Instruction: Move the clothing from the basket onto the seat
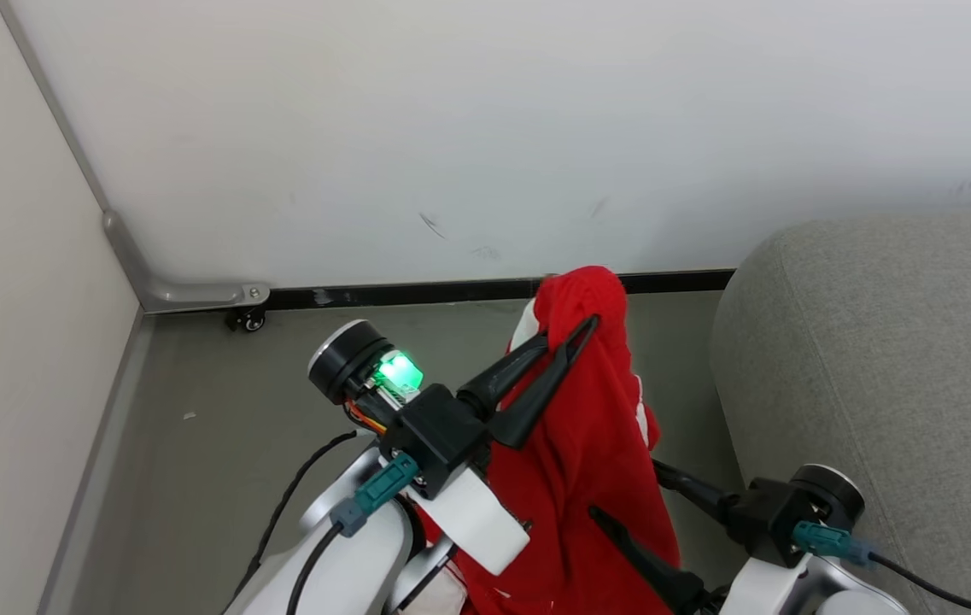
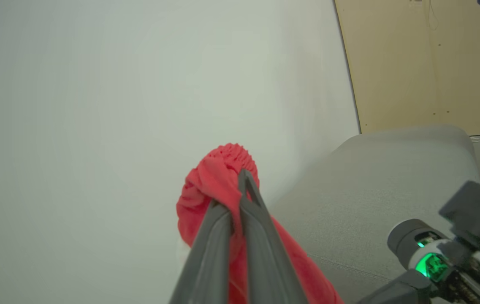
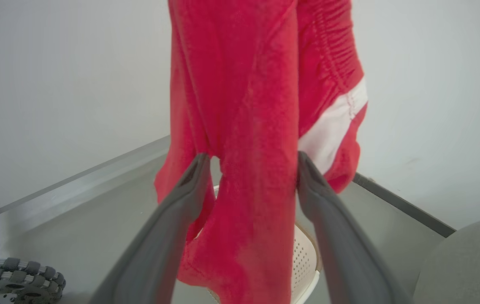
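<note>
The left pincer (image 1: 587, 329) clenches only a bunched fold of the clothing (image 1: 596, 461) beside the seat (image 1: 878, 342); it may slip. The released right pincer (image 3: 252, 157), straddling it, could snag.

No lettering can be read on the bright red fabric garment (image 3: 244, 126) (only a white stripe (image 3: 332, 124) is seen).

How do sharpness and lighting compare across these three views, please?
Head view: evenly lit and sharp, one green light glaring. Left wrist view: the left end effector blurs near the lens. Right wrist view: fingers soft, clothing texture clear.
</note>
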Available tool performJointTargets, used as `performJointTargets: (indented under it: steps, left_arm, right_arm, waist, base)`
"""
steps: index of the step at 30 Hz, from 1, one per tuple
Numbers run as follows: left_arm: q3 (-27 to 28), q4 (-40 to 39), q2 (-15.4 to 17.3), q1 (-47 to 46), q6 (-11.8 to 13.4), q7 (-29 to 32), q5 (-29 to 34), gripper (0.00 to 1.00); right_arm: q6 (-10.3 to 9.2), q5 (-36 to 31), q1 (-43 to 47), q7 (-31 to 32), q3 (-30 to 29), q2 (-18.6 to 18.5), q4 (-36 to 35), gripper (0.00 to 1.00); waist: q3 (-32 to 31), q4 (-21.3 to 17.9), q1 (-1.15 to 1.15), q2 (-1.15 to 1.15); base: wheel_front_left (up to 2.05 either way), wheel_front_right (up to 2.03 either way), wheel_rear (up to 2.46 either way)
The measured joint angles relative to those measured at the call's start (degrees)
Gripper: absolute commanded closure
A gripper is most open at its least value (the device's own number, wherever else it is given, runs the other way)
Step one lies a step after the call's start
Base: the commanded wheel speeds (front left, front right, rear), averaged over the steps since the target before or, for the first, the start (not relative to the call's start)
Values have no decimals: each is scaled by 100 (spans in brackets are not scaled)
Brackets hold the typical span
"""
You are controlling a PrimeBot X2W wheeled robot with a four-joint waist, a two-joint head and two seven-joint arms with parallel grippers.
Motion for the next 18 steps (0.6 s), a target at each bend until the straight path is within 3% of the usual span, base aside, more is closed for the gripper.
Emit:
performJointTargets:
  steps: [8, 9, 10, 11, 15, 18]
  left_arm:
    - [-337, -115, -12, -151, 0, 129, -207, 100]
    - [-363, -118, -12, -164, 0, 152, -253, 100]
    - [-381, -118, -8, -181, 0, 160, -279, 100]
    - [-403, -118, -10, -203, 0, 185, -314, 100]
    - [-421, -93, 10, -219, 0, 253, -411, 100]
    - [-398, -30, 66, -219, 0, 287, -477, 100]
  right_arm:
    - [0, 191, -272, 11, 439, -22, 34, 2]
    - [0, 208, -305, 11, 516, -12, 55, 17]
    - [0, 242, -350, 11, 594, 4, 68, 40]
    - [0, 243, -393, 11, 681, 16, 70, 55]
    - [0, 297, -538, 0, 899, 66, 118, 75]
    - [0, 298, -640, -43, 969, 62, 143, 100]
  waist:
    - [34, 97, 0, 0]
    - [42, 108, 0, 0]
    - [49, 118, 0, 0]
    - [56, 127, 0, 0]
    - [86, 154, 0, 0]
    - [108, 158, 0, 0]
  base:
    - [0, 0, 0]
    - [0, 0, 0]
    - [0, 0, 0]
    - [0, 0, 0]
    - [0, 0, 0]
    - [0, 0, 0]
